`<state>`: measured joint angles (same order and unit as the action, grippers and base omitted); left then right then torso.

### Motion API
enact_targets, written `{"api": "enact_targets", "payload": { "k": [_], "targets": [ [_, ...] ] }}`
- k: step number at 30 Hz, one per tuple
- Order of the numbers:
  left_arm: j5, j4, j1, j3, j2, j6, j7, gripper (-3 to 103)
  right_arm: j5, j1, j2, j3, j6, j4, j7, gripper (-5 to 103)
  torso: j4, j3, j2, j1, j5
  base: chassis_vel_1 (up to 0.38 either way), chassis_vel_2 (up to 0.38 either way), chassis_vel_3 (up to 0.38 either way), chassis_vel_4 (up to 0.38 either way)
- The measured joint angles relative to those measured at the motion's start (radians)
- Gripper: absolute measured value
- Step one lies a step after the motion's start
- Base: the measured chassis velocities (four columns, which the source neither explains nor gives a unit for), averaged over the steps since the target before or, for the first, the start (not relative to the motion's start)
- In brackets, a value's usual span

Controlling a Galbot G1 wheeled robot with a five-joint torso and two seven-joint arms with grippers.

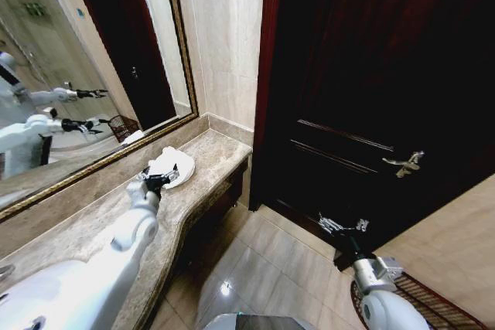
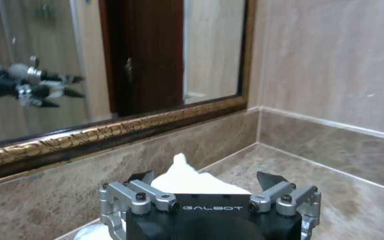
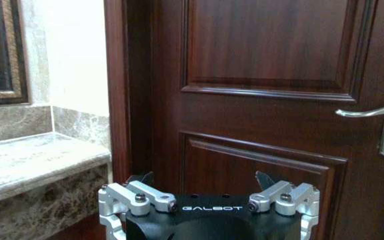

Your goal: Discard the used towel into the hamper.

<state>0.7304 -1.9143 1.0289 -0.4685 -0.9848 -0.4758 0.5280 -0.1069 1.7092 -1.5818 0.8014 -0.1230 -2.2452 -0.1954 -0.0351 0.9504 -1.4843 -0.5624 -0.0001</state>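
Left gripper (image 2: 205,181) jaws spread wide, straddling the white towel (image 2: 193,179) on a plate (image 1: 184,173) at the marble counter (image 1: 89,218) end. Right gripper (image 1: 338,226) released, idle before the door (image 1: 371,75). Hamper (image 1: 421,299) at lower right, mostly cut off.

Scene was evenly lit from overhead, warm indoor light. One small bright glare spot sat on the floor tiles (image 1: 225,288) below the counter (image 1: 205,161) edge. The door (image 1: 371,75) read almost black in the head view, panel detail lost; right wrist view showed it properly as red-brown wood with a soft sheen. Head view had strong wide-angle distortion, with the mirror (image 1: 85,59) frame bowed left of the door. Mirror reflection in the left wrist view was soft.
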Motion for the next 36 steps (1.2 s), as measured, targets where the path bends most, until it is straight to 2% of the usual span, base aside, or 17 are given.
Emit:
{"api": "enact_targets", "payload": {
  "k": [1,3,4,5,7,8,12,13,15,16,17,20,21,22,25,30,36],
  "targets": [
    [0.023,0.025,-0.034,0.016,0.003,-0.014,0.02,100,0.003,0.0,-0.003,0.0,-0.001,0.0,0.002,100,0.0001,0.0,0.0,0.0,0.0,0.0,0.0,0.0,0.0],
    [0.117,0.11,-0.13,0.067,0.011,-0.049,0.104,100,0.013,-0.004,-0.012,0.0,-0.001,0.005,0.009,100,-0.0001,0.0,0.0,0.0,0.0001,0.0,0.0,0.0,0.0],
    [0.117,0.11,-0.13,0.067,0.011,-0.049,0.104,100,0.013,-0.004,-0.012,0.0,-0.001,0.005,0.009,100,-0.0001,0.0,0.0,0.0,0.0001,0.0,0.0,0.0,0.0],
    [0.155,0.152,-0.17,0.088,0.011,-0.056,0.143,100,0.017,-0.007,-0.016,0.0,-0.001,0.008,0.012,100,-0.0004,0.0,0.0,0.0,0.0,0.0,0.0,0.0,0.0],
    [0.169,0.172,-0.19,0.098,0.01,-0.058,0.16,100,0.018,-0.009,-0.018,0.0,-0.001,0.009,0.013,100,-0.0005,0.0,0.0,0.0,0.0,0.0,0.0,0.0,0.0],
    [0.197,0.239,-0.244,0.13,0.004,-0.055,0.206,100,0.022,-0.012,-0.022,-0.001,-0.002,0.015,0.014,100,-0.0004,0.0,0.0,0.0,0.0002,0.0,0.0,0.0,0.0],
    [0.252,0.353,-0.34,0.197,-0.018,-0.038,0.28,100,0.026,-0.017,-0.026,-0.001,-0.002,0.027,0.017,100,-0.0006,0.0,0.0,0.0,0.0003,0.0,0.0,0.0,0.0],
    [0.252,0.353,-0.34,0.197,-0.018,-0.038,0.28,100,0.026,-0.017,-0.026,-0.001,-0.002,0.027,0.017,100,-0.0006,0.0,0.0,0.0,0.0003,0.0,0.0,0.0,0.0],
    [0.287,0.391,-0.379,0.225,-0.035,-0.034,0.319,100,0.026,-0.017,-0.026,0.001,-0.001,0.03,0.017,100,-0.0005,0.0,0.0,0.0,-0.0001,0.0,0.0,0.0,0.0],
    [0.327,0.422,-0.415,0.252,-0.058,-0.028,0.367,100,0.026,-0.017,-0.026,0.003,0.0,0.031,0.018,100,0.0,0.0,0.0,0.0,0.0003,0.0,0.0,0.0,0.0],
    [0.327,0.422,-0.415,0.252,-0.058,-0.028,0.367,100,0.026,-0.017,-0.026,0.003,0.0,0.031,0.018,100,0.0,0.0,0.0,0.0,0.0003,0.0,0.0,0.0,0.0],
    [0.355,0.442,-0.449,0.278,-0.091,-0.022,0.45,100,0.024,-0.018,-0.023,0.005,0.0,0.032,0.023,100,0.0,0.0,0.0,0.0,0.0002,0.0,0.0,0.0,0.0],
    [0.367,0.447,-0.463,0.289,-0.107,-0.016,0.499,100,0.023,-0.019,-0.021,0.007,0.001,0.034,0.024,100,-0.0002,0.0,0.0,0.0,0.0003,0.0,0.0,0.0,0.0],
    [0.367,0.447,-0.463,0.289,-0.107,-0.016,0.499,100,0.023,-0.019,-0.021,0.007,0.001,0.034,0.024,100,-0.0002,0.0,0.0,0.0,0.0003,0.0,0.0,0.0,0.0],
    [0.402,0.439,-0.472,0.298,-0.128,-0.006,0.603,100,0.02,-0.02,-0.015,0.008,0.003,0.038,0.026,100,-0.0003,0.0,0.0,0.0,0.0001,0.0,0.0,0.0,0.0],
    [0.393,0.409,-0.442,0.288,-0.118,-0.003,0.621,100,0.017,-0.021,-0.011,0.01,0.006,0.046,0.026,100,-0.0003,0.0,0.0,0.0,0.0,0.0,0.0,0.0,0.0],
    [0.343,0.436,-0.396,0.252,-0.085,0.0,0.558,100,0.016,-0.021,-0.009,0.005,0.018,0.061,0.029,100,-0.0006,0.0,0.0,0.0,-0.0002,0.0,0.0,0.0,0.0]
  ]
}}
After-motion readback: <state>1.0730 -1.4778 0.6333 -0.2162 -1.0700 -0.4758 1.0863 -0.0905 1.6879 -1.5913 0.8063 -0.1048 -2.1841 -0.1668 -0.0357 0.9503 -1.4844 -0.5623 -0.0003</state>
